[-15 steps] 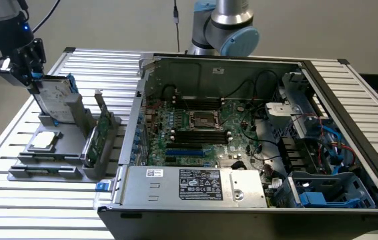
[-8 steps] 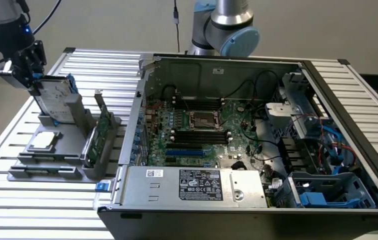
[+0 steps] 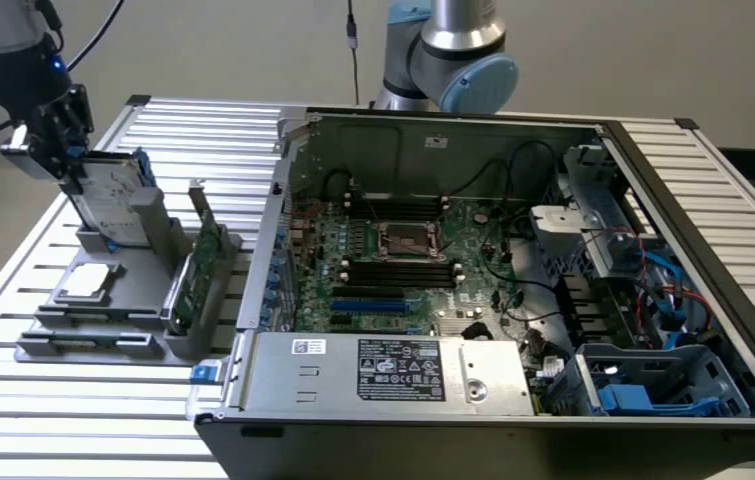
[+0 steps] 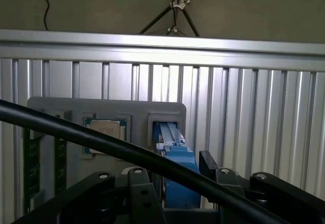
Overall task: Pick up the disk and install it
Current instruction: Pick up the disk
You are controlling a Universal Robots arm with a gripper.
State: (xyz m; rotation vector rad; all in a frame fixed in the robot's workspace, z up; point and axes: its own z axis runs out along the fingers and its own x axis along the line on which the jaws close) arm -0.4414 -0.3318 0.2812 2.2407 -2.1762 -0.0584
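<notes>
Gripper at the exterior view's upper left, part open around the top edge of the disk; in the wrist view, fingers to either side of a blue rail. Disk upright on edge, label face outward, lower end at or just within its slot in the grey holder; whether clear of the slot, impossible to tell. Upright storage presumably meant to offer a narrow edge to the fingers, with the grip high, leaving the body free to slide out. Chip flat in a recess of the same holder, green card on edge just beside the disk's slot, each probably kept apart for separate access. Holder on a slatted metal table, beside an open computer case with board exposed. Plain pale wall behind; black cable across the wrist view.
</notes>
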